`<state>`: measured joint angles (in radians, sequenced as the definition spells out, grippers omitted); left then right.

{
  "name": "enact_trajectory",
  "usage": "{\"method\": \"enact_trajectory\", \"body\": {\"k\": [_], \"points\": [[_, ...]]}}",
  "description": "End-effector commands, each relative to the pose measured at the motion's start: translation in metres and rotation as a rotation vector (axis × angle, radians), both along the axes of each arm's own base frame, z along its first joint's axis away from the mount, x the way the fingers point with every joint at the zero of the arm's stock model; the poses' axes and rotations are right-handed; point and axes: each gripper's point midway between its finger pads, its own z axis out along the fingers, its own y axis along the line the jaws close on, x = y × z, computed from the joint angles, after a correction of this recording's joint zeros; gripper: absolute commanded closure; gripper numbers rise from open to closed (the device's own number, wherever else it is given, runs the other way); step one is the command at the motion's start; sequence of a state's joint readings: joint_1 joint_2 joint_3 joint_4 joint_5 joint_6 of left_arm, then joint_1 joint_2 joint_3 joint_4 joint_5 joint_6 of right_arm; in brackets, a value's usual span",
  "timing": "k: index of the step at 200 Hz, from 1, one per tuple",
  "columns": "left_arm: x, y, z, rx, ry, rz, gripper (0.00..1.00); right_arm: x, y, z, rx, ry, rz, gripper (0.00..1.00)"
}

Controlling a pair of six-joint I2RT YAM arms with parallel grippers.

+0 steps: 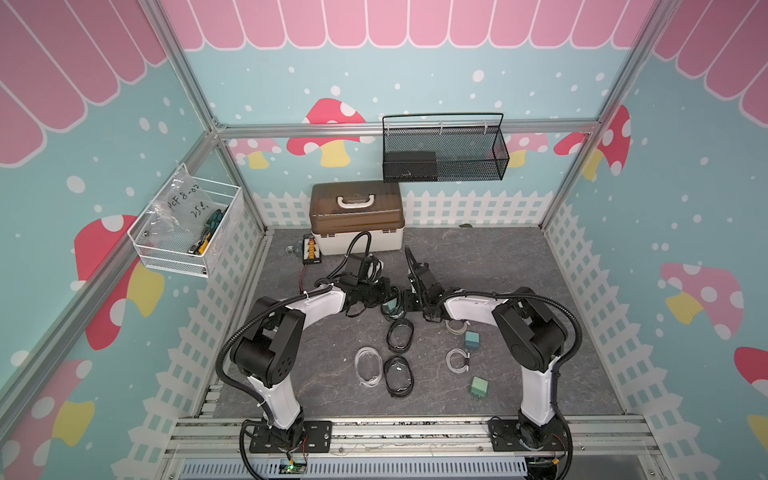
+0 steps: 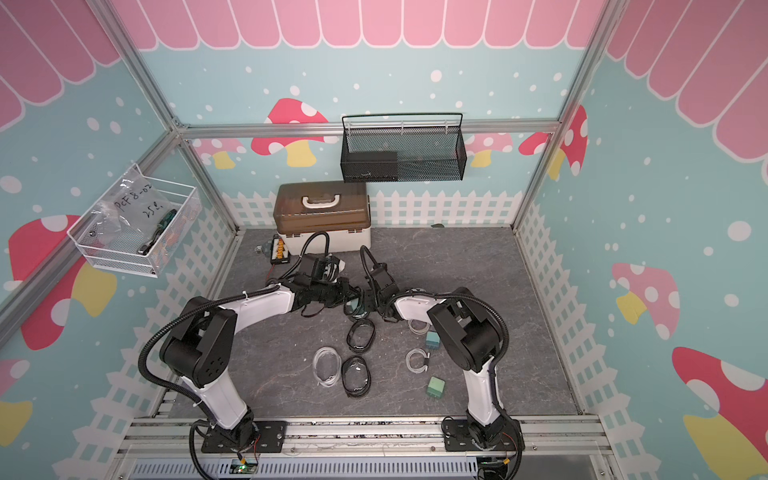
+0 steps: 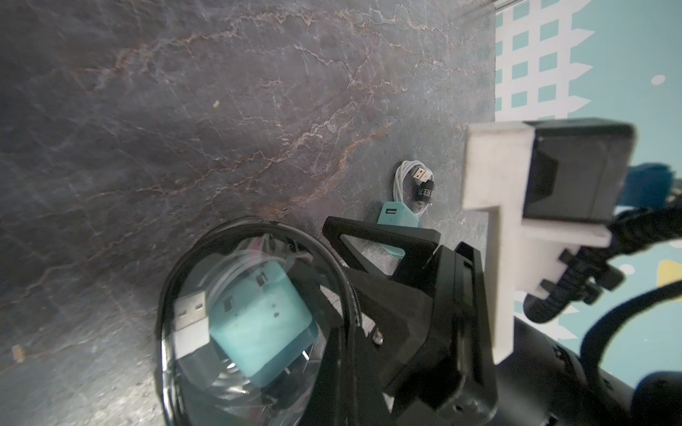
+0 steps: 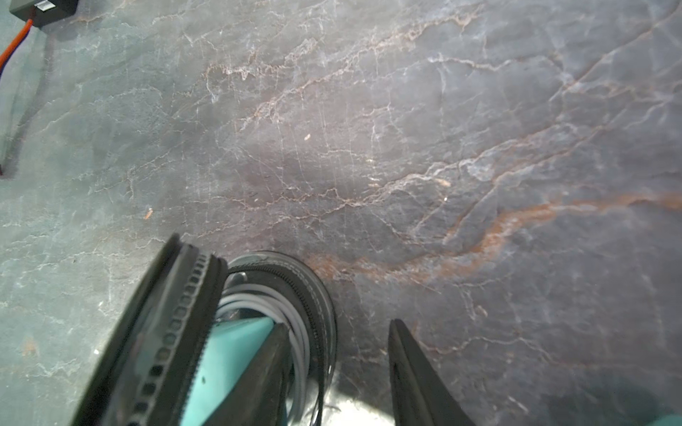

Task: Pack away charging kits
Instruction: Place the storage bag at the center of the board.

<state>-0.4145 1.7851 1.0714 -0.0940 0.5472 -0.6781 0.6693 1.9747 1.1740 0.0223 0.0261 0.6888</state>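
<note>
So, nearest the bases: loose adapter [image 1: 478, 387], front pouch [image 1: 399, 376] beside coiled cable [image 1: 368, 365] on table [image 1: 519, 270]. Mid-table, L gripper [image 3: 343, 258] clamped on filled pouch [image 3: 258, 391] rim, teal adapter [image 3: 258, 324] + white cable [image 3: 236, 271] inside. R gripper [image 4: 336, 324] fingers apart, one tip in pouch mouth. Brown-lid box [image 1: 356, 216] at back.

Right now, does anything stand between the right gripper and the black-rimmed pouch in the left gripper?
Nothing visible does. The right gripper straddles the open rim of the pouch: one finger inside beside the teal adapter, the other outside.
</note>
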Motion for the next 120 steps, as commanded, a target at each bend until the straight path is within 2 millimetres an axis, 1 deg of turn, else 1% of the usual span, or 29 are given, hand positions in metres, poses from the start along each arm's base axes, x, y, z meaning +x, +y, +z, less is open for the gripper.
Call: {"method": "enact_trajectory", "body": {"k": [1, 14, 23, 38, 45, 46, 49, 66, 79, 84, 91, 95, 102, 120], "points": [[-0.004, 0.0, -0.002, -0.004, 0.021, -0.002, 1.0, -0.003, -0.001, -0.003, -0.012, 0.008, -0.018, 0.58], [-0.005, 0.003, -0.002, 0.014, 0.022, 0.005, 1.0, -0.002, -0.005, 0.002, -0.02, -0.001, -0.025, 0.58], [-0.005, 0.005, -0.002, 0.024, 0.016, 0.01, 0.93, -0.002, -0.007, 0.006, -0.027, -0.009, -0.03, 0.58], [-0.006, 0.008, 0.005, 0.025, -0.008, 0.02, 0.81, -0.002, -0.014, 0.016, -0.04, -0.026, -0.042, 0.56], [-0.007, 0.01, 0.009, 0.025, -0.025, 0.026, 0.76, -0.003, -0.019, 0.014, -0.054, -0.024, -0.052, 0.55], [-0.007, 0.01, 0.01, 0.026, -0.027, 0.026, 0.75, -0.002, -0.019, 0.02, -0.047, -0.034, -0.053, 0.54], [-0.007, 0.01, 0.012, 0.025, -0.036, 0.029, 0.73, -0.002, -0.02, 0.028, -0.038, -0.049, -0.056, 0.54], [-0.009, 0.017, 0.024, 0.034, -0.088, 0.05, 0.53, -0.003, -0.031, 0.039, -0.045, -0.07, -0.076, 0.5], [-0.011, 0.025, 0.032, 0.049, -0.125, 0.079, 0.34, -0.003, -0.038, 0.05, -0.05, -0.089, -0.087, 0.48], [-0.011, 0.028, 0.036, 0.054, -0.14, 0.091, 0.29, -0.004, -0.04, 0.055, -0.052, -0.099, -0.088, 0.47], [-0.013, 0.032, 0.039, 0.058, -0.159, 0.109, 0.27, -0.005, -0.042, 0.061, -0.053, -0.11, -0.086, 0.46], [-0.007, 0.043, 0.041, 0.061, -0.17, 0.145, 0.27, -0.006, -0.043, 0.064, -0.052, -0.114, -0.083, 0.45], [-0.008, 0.05, 0.044, 0.063, -0.19, 0.176, 0.27, -0.007, -0.043, 0.071, -0.045, -0.124, -0.08, 0.44], [-0.008, 0.068, 0.05, 0.065, -0.248, 0.265, 0.27, -0.011, -0.037, 0.081, -0.012, -0.134, -0.05, 0.4]]}}
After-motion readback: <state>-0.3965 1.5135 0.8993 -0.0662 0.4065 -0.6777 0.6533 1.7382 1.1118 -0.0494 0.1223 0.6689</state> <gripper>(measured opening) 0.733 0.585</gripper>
